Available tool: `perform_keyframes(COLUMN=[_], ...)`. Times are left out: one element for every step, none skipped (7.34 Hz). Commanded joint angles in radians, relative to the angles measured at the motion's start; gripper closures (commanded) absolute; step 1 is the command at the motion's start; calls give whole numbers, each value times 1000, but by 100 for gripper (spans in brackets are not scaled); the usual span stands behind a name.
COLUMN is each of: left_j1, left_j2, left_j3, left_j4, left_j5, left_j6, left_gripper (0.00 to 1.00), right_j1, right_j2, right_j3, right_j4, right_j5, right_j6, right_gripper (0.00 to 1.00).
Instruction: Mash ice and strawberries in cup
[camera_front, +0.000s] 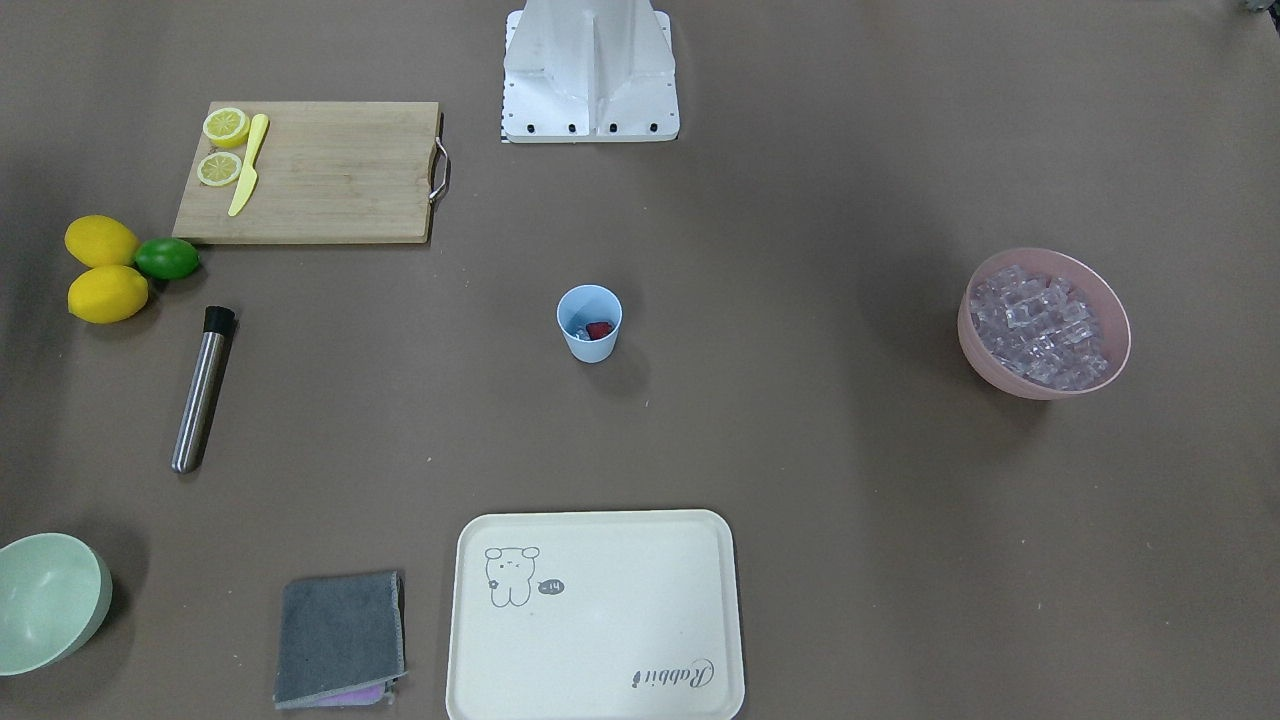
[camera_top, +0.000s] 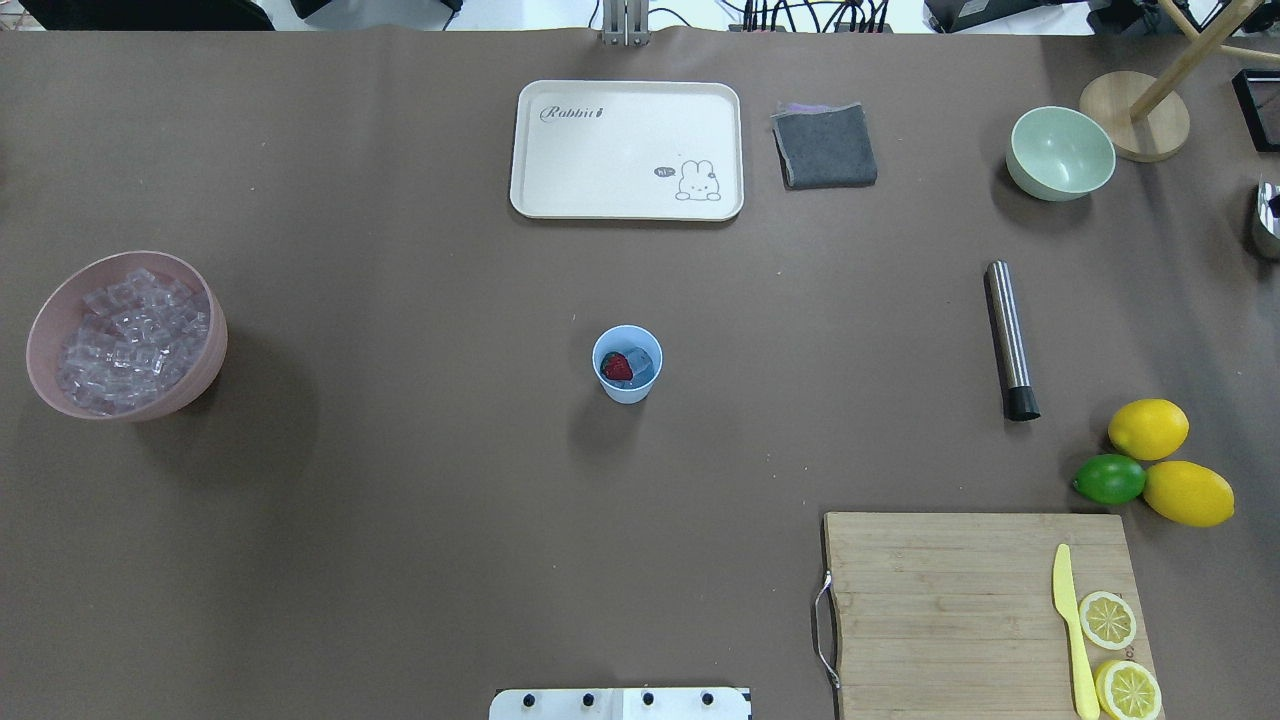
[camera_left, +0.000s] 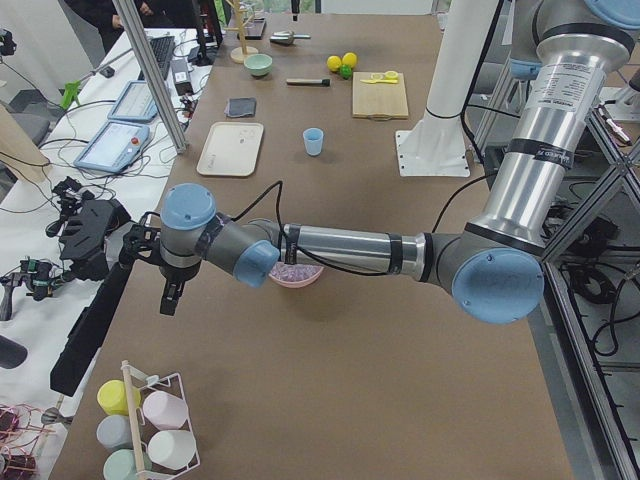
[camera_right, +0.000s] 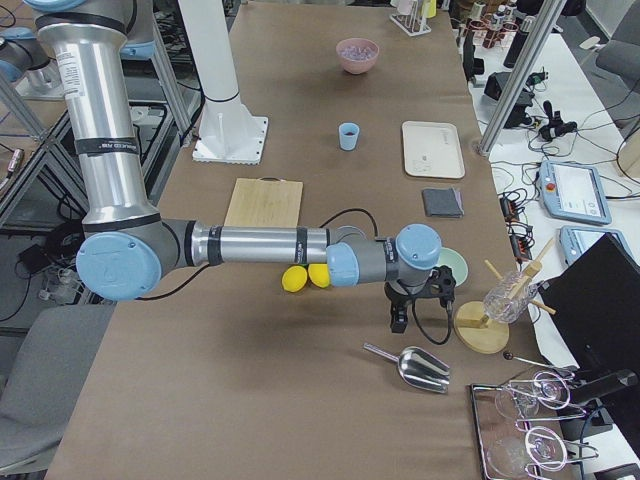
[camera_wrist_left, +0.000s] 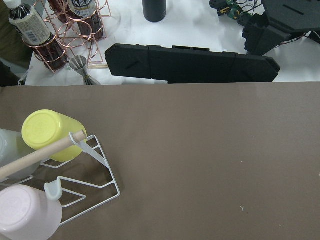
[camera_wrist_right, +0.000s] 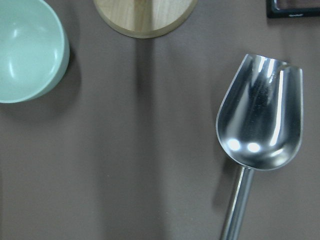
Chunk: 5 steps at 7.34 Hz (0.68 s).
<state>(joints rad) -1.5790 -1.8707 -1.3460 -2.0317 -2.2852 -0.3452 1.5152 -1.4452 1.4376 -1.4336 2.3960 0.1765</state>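
Nearest the right wrist camera lies a steel scoop (camera_wrist_right: 260, 117), hollow side up, its handle running out of view at the bottom. A green bowl (camera_wrist_right: 25, 50) and a round wooden base (camera_wrist_right: 145, 15) sit at that view's top edge.

Right pincer (camera_right: 397, 320): seen only from the side, pointing down over the right end of the counter (camera_top: 400, 500). The scoop lies just beside it, and the green bowl is close behind its wrist. Whether it stands wide or narrow cannot be told.

Left pincer (camera_left: 172, 300): hangs pointing down at the opposite end, out past the pink bowl (camera_top: 62, 295), which sits beneath that arm's forearm. A wire rack (camera_wrist_left: 85, 175) of upturned cups stands near it. Its setting likewise cannot be told.

Cup (camera_top: 627, 364): upright at mid counter, well apart from both pincers and roughly between them. Inside are one strawberry (camera_top: 617, 367) and ice (camera_top: 641, 362), the two touching. More ice is heaped in the pink bowl on the left pincer's side.

On the right pincer's side of the cup, apart from it, a muddler (camera_top: 1010, 340) lies flat. Further toward that pincer are two lemons (camera_top: 1148, 428), a lime (camera_top: 1108, 479) touching them; nearer the robot's base is a board (camera_top: 950, 600) carrying a yellow knife (camera_top: 1070, 625) and two lemon halves (camera_top: 1107, 619).

A tray (camera_top: 620, 160) and a folded grey cloth (camera_top: 825, 147) lie side by side at the counter's far edge, across from the robot's base.
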Motion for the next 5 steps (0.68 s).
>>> perform_keyframes(left_j1=[8, 8, 8, 11, 34], left_j2=[16, 16, 15, 15, 16], left_j3=[-5, -1, -2, -1, 4], left_j4=[-2, 2, 5, 7, 8], left_j5=[-5, -5, -5, -5, -5], left_j6=[3, 3, 2, 0, -5], left_gripper=[2, 2, 2, 2, 2], right_j1=[54, 68, 80, 82, 80], right_j2=[-38, -32, -30, -40, -55], right_j3=[51, 99, 162, 220, 227], right_j4=[-87, -193, -296, -356, -366], right_j5=[-5, -15, -29, -82, -92], right_j6=[-60, -104, -138, -140, -140], right_gripper=[0, 0, 0, 0, 0])
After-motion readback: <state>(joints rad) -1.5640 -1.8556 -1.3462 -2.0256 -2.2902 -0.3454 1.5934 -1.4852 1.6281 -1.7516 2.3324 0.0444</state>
